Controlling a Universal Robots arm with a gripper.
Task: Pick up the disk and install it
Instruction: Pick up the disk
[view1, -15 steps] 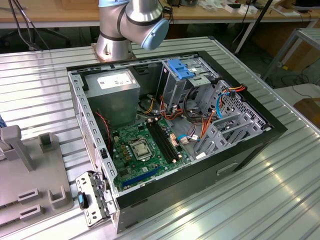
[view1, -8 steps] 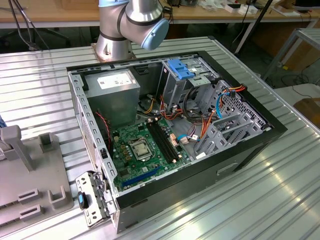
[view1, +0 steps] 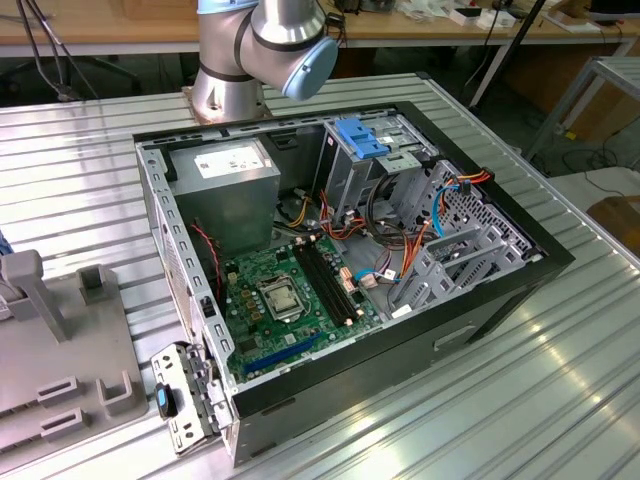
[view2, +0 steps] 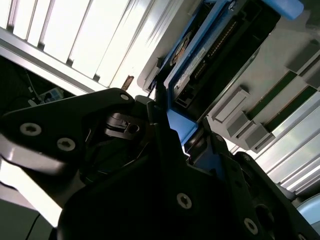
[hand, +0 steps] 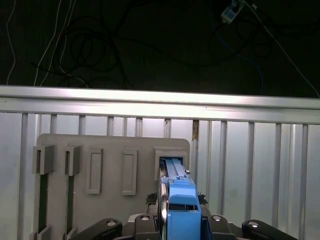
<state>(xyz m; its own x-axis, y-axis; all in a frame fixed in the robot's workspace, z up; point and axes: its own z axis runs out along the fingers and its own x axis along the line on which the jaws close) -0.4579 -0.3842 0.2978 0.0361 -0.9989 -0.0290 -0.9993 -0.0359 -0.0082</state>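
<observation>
Exterior view evenly lit, glare on ribbed table. Both wrist views: table blown white, deep shadows.

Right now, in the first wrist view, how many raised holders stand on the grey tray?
5, in one row across the grey tray; the end one surrounds the disk; more may be hidden.
</observation>
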